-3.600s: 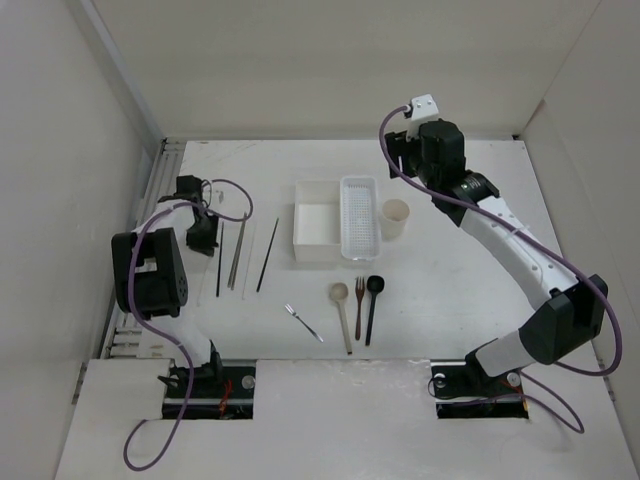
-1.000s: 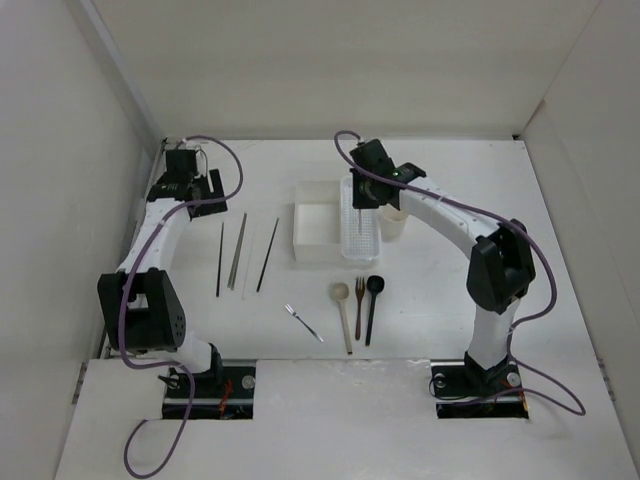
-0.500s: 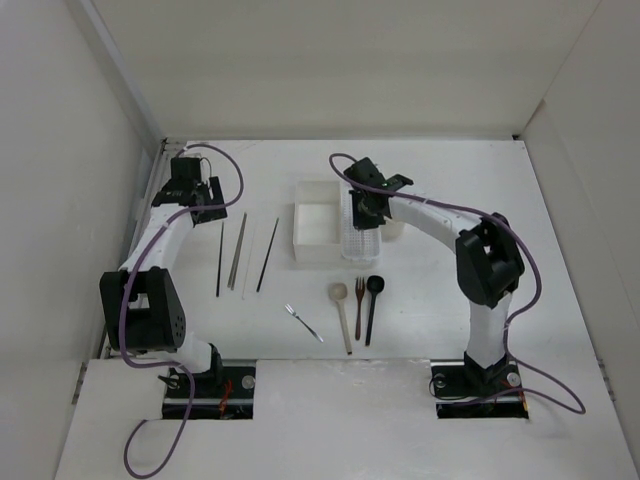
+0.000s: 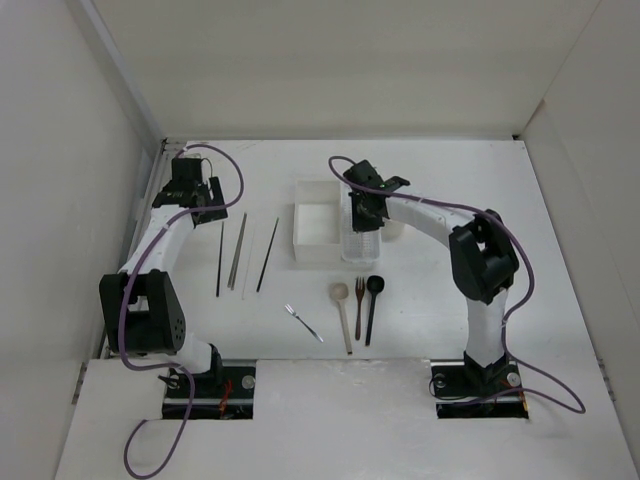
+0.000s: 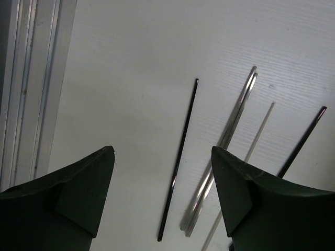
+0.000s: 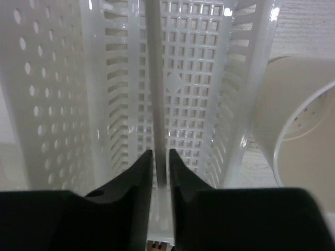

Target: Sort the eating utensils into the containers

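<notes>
1. Pale chopstick (image 6: 153, 73): it runs lengthwise inside the perforated tray (image 6: 52, 104). Your right hand (image 6: 158, 156) pinches its near end, fingers almost pressed together.
2. Your left hand (image 5: 161, 151) is spread wide, well left of the tray, hovering over a dark chopstick (image 5: 180, 157) on the counter (image 4: 440, 300). A silvery pair (image 5: 230, 136) lies just beside that chopstick.
3. The pale spoon (image 4: 342, 315), brown fork (image 4: 358, 305) and black spoon (image 4: 371, 305) lie side by side near the tray's near end.
4. Compared with 3.6 s ago, your right hand has come down from high beyond the cup (image 6: 309, 130) to the tray. Your left hand has moved towards the chopsticks' far tips.
</notes>
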You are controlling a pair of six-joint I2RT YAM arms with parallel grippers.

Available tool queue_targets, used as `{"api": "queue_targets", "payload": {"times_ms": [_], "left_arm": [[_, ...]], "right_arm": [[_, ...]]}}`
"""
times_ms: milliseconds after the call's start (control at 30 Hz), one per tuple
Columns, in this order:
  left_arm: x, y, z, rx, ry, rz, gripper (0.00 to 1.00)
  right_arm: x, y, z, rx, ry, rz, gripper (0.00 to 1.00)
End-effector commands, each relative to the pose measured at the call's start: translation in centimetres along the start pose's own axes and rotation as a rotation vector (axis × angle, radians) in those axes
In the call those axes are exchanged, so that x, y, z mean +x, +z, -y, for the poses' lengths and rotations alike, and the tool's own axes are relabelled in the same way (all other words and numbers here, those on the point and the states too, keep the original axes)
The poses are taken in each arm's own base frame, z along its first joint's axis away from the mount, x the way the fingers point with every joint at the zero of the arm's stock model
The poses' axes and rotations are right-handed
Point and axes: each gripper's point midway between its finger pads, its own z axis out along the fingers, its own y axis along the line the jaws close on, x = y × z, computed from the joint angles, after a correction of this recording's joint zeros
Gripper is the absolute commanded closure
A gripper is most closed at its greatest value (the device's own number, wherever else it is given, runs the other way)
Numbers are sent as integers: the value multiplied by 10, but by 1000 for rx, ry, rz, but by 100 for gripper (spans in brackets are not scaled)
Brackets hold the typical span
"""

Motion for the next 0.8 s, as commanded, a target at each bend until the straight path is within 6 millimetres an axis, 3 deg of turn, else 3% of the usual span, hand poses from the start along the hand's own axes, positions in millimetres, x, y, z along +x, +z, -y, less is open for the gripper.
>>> {"api": "queue_targets", "payload": {"times_ms": [0,33,133,200,267,333,500,600,633,767], "left_arm": [[-6,-11,-2,-9,-18,38,28],[-6,-11,-4,-18,-18,39,28],[-2,-9,-6,-31,-16,31,26],[3,-7,-9,-42,-14,19,28],[16,-4,-10,-47,2,-9,38],[26,1,-10,-43,7,-37,42],[56,18,-7,-16,87,-130,60],[72,32,-9,-23,136,-207,64],[76,34,-1,30,161,-226,66],[67,37,14,110,173,-210,63]], "right_arm": [[-13,0,3,-8,38,34,72],[-13,0,3,-8,38,34,56],[-21,-10,7,10,42,64,44],[-32,-20,5,21,32,110,43],[-43,-29,4,22,38,137,43],[-50,-35,1,15,41,151,44],[-92,-77,-10,-47,31,276,44],[-121,-109,-17,-92,3,384,44],[-121,-109,-16,-90,-9,385,44],[-137,-134,-14,-93,-8,463,44]]}}
